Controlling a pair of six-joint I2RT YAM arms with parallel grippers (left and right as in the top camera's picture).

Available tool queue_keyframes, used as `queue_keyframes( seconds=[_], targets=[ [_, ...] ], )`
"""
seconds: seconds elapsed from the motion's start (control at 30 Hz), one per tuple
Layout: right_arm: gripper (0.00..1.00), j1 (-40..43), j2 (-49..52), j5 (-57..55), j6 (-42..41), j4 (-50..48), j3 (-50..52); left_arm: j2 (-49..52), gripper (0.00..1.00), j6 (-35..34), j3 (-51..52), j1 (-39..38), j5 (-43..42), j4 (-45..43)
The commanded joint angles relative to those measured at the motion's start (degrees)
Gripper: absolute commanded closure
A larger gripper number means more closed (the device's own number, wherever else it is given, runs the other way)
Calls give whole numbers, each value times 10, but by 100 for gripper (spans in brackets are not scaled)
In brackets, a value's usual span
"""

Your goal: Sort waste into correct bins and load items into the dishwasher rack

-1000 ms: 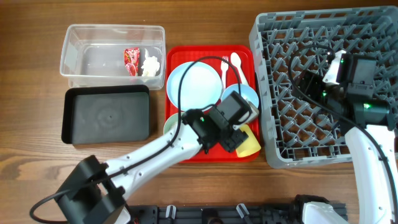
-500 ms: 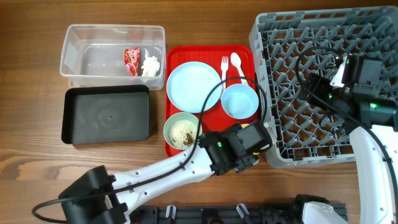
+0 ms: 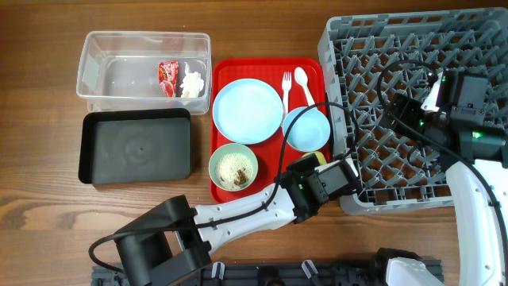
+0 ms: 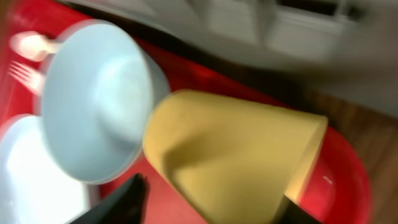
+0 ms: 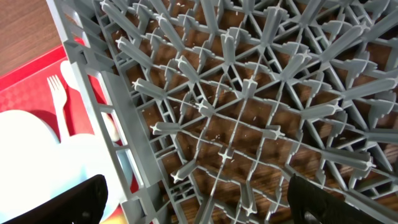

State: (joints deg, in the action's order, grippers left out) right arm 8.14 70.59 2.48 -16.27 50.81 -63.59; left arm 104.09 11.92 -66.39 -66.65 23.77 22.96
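Observation:
The small yellow cup lies on its side at the red tray's near right corner, against the light blue bowl. In the left wrist view the cup sits between my left gripper's spread fingers, with the light blue bowl on the left side. That gripper is closing. The light blue plate, white fork, spoon and pale green bowl with food scraps sit on the tray. My right gripper hangs open and empty over the grey rack.
The red tray lies between the bins and the rack. The clear tub holds the red wrapper and white tissue. The black tray lies in front of it. The rack's wall stands close beside the cup.
My left arm has shifted a little over the tray's near right corner. The yellow cup has shifted a little toward the blue bowl. The right arm has barely moved.

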Motion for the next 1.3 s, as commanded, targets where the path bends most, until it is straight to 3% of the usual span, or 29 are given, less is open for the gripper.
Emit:
queue_keyframes(
  seconds=[0.0,0.13,0.33,0.5,0.6,0.63,0.7,0.77,0.87,1.0,1.27],
  targets=[
    [6,2,-7,-9,-4,4,-17,3,70,2,-10,2,66,-24],
    [6,2,-7,-10,-4,5,-17,3,96,-22,-10,6,66,-24],
    [5,2,-7,-9,-3,5,-17,-12,96,-85,-10,24,54,-22],
    [0,2,-7,-10,-2,1,-17,-94,96,-194,-10,116,-160,28],
    [0,2,-7,14,18,-7,-17,-151,96,-233,-10,225,-357,37],
    [0,2,-7,59,48,-13,-17,-169,96,-277,-10,308,-474,36],
    [0,2,-7,103,74,-25,-17,-169,96,-328,-10,405,-585,34],
    [0,2,-6,242,151,-50,-16,-166,96,-365,-10,510,-709,17],
    [0,2,11,412,227,-56,-16,-160,96,-402,-10,579,-821,-23],
    [0,-1,70,619,289,-57,-16,-131,96,-457,-10,583,-889,-79],
    [0,-83,141,756,277,-155,-15,-76,96,-536,-10,537,-950,-191]
  ],
)
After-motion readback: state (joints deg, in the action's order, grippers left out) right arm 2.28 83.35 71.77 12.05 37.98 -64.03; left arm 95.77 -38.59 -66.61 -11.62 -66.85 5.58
